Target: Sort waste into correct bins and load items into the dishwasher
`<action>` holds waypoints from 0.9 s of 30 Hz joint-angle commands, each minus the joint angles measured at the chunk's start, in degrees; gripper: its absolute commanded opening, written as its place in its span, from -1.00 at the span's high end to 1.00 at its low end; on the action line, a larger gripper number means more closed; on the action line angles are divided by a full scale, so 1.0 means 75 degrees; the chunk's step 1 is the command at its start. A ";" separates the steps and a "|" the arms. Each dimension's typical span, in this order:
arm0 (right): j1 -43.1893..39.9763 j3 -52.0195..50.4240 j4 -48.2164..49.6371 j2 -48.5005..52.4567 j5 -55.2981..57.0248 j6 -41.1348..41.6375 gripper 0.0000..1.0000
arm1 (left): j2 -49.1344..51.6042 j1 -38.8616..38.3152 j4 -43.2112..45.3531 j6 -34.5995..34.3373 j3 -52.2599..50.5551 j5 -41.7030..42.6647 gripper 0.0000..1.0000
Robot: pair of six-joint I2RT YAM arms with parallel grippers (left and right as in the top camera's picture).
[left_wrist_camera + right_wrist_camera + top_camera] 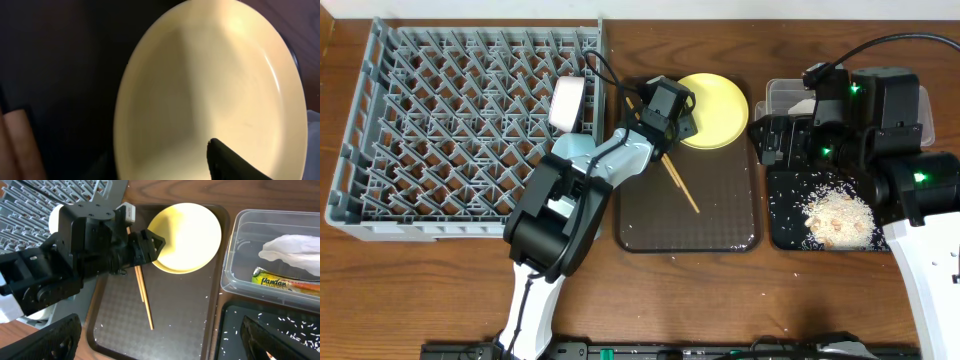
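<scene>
Wooden table (420, 290): napkin (292, 247) and wrapper (280, 280) in clear tub (231, 265)

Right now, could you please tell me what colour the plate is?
Yellow plate, clearest in right wrist view.

"Pandan" on the green-and-yellow snack wrapper (283, 280)

Smooth, glossy: yellow plate (187, 237). Fine-textured, matt, plastic-looking: dark brown serving tray (175, 310). Bare pale wood: chopsticks (144, 297). Clear smooth plastic: tub (240, 245). Crumpled white paper: napkin (292, 250). Shiny film: snack wrapper (280, 280). Glossy: black tray (782, 235). Grey matt plastic: dish rack (450, 120). Wood grain, low sheen: table (740, 290).
</scene>
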 commanded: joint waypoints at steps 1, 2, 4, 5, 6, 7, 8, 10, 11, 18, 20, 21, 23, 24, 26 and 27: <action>-0.0006 0.0047 -0.0003 0.0009 0.0020 0.0079 -0.98 | 0.0600 -0.0079 -0.0163 -0.0070 -0.0032 -0.0026 -0.07; -0.0006 0.0047 -0.0003 0.0009 0.0020 0.0079 -0.98 | 0.0656 -0.0114 -0.0198 -0.0070 -0.0032 -0.0020 -0.03; -0.0006 0.0047 -0.0003 0.0009 0.0020 0.0079 -0.99 | 0.0799 -0.0178 -0.0224 -0.0082 -0.0032 -0.0026 0.03; -0.0006 0.0047 -0.0003 0.0009 0.0023 0.0079 -0.99 | 0.0883 -0.0207 -0.0227 -0.0175 -0.0032 -0.0029 0.08; -0.0006 0.0047 -0.0003 0.0009 0.0023 0.0079 -0.98 | 0.0927 -0.0219 -0.0242 -0.0280 -0.0035 -0.0029 0.13; -0.0006 0.0047 -0.0003 0.0009 0.0020 0.0079 -0.99 | 0.0976 -0.0221 -0.0251 -0.0385 -0.0035 -0.0032 0.28; -0.0006 0.0047 -0.0003 0.0009 0.0023 0.0079 -0.99 | 0.1000 -0.0221 -0.0254 -0.0466 -0.0035 -0.0029 0.40; -0.0006 0.0047 -0.0003 0.0009 0.0023 0.0079 -0.99 | 0.1020 -0.0219 -0.0280 -0.0495 -0.0035 -0.0035 0.63; -0.0006 0.0047 -0.0003 0.0009 0.0020 0.0079 -0.98 | 0.1020 -0.0213 -0.0280 -0.0495 -0.0035 -0.0035 0.75; -0.0006 0.0047 -0.0003 0.0009 0.0020 0.0079 -0.99 | 0.1017 -0.0163 -0.0277 -0.0495 -0.0032 -0.0061 0.85; -0.0006 0.0047 -0.0003 0.0009 0.0020 0.0079 -0.98 | 0.1014 -0.0119 -0.0277 -0.0495 -0.0032 -0.0058 0.85; -0.0006 0.0047 -0.0003 0.0009 0.0020 0.0079 -0.98 | 0.1000 -0.0087 -0.0280 -0.0495 -0.0032 -0.0055 0.85; -0.0006 0.0047 -0.0003 0.0009 0.0020 0.0079 -0.99 | 0.0906 0.0006 -0.0280 -0.0487 -0.0032 0.0006 0.85; -0.0006 0.0047 -0.0003 0.0009 0.0023 0.0079 -0.98 | 0.0845 0.0050 -0.0294 -0.0472 -0.0032 0.0076 0.85; -0.0006 0.0047 -0.0003 0.0009 0.0020 0.0079 -0.99 | 0.0632 0.0172 -0.0385 -0.0399 -0.0032 0.0210 0.85; -0.0006 0.0047 -0.0003 0.0009 0.0020 0.0079 -0.99 | 0.0507 0.0224 -0.0475 -0.0361 -0.0032 0.0213 0.85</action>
